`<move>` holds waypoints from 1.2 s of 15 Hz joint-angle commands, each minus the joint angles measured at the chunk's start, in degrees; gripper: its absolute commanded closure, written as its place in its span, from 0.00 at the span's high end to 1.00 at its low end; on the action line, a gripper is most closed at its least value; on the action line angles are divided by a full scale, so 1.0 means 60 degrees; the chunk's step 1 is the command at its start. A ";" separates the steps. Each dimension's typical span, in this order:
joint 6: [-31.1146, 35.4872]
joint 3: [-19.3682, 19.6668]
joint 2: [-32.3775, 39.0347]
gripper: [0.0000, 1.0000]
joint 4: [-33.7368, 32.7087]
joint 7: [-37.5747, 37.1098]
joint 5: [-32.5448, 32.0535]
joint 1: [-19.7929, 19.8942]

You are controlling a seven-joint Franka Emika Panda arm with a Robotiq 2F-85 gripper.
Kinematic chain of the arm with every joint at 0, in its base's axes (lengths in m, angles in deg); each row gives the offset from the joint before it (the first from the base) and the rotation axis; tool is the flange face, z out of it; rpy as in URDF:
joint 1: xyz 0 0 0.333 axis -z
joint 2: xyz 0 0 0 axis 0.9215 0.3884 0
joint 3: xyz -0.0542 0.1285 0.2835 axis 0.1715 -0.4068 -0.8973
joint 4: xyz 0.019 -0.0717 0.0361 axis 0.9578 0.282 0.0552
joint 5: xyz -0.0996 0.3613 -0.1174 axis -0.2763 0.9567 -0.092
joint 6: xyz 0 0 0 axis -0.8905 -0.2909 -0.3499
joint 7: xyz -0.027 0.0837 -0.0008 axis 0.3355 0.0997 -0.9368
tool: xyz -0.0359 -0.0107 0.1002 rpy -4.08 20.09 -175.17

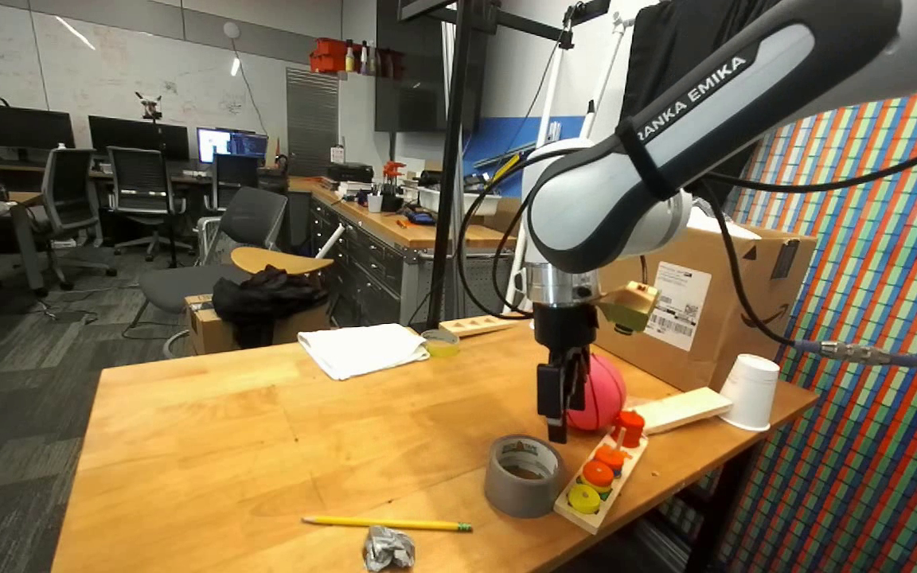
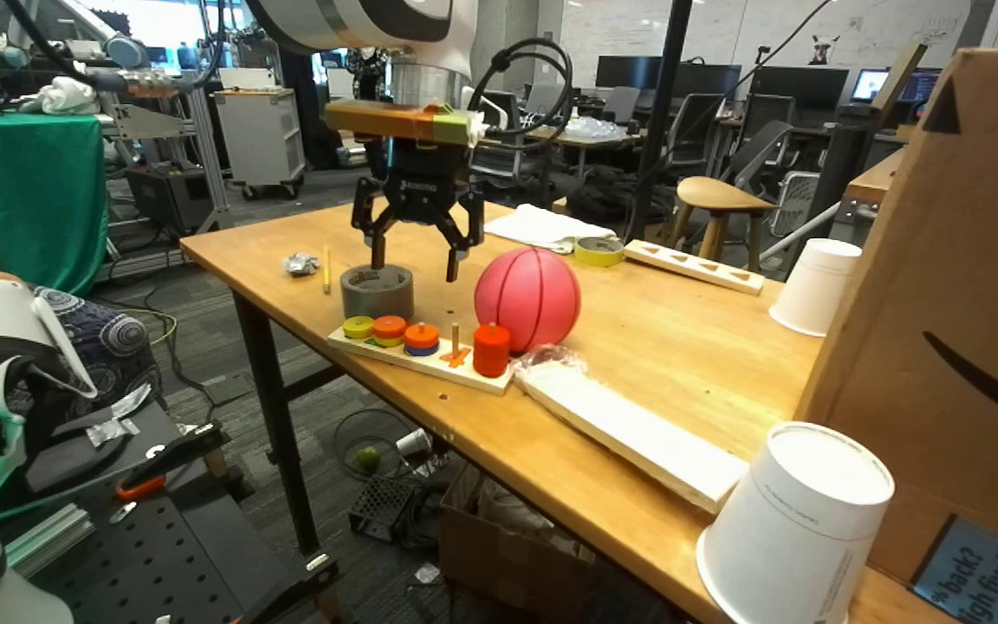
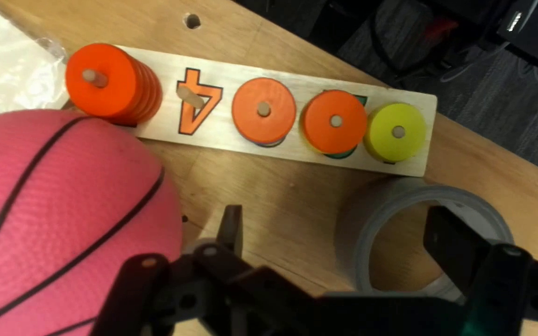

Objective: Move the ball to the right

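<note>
Pink and pebble-skinned, crossed by thin dark seams, the ball (image 2: 542, 295) is sitting on the wooden table (image 1: 228, 446), just beside the red stack (image 3: 119, 88) at one end of the peg board (image 3: 220, 126); whether they are touching, I cannot tell. I am holding the gripper (image 2: 415, 267) over the tabletop, its black fingers (image 2: 453, 260) standing apart. One is pointing down between the ball and the grey tape roll (image 2: 378, 299); its mate is showing over the roll's round hollow in the wrist view. Flat, smooth discs (image 3: 264, 109) are lining the peg board, which is lying along the table's edge. A pale plank (image 2: 638, 433) in crinkly clear wrap is running from near the ball to an upturned white cup (image 2: 798, 529). Away from that edge, open wood grain is stretching from the gripper toward a folded white cloth (image 1: 367, 350).
</note>
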 commanded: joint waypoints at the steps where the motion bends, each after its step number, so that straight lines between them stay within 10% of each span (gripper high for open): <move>1: 0.0966 0.0301 0.0361 1.00 -0.0321 0.0176 -0.1266 0.0428; 9: 0.0944 0.1169 -0.0443 1.00 -0.2763 -0.0233 -0.5166 0.1436; 18: 0.1793 0.0089 -0.1488 1.00 -0.1291 -0.5237 -0.7193 0.0906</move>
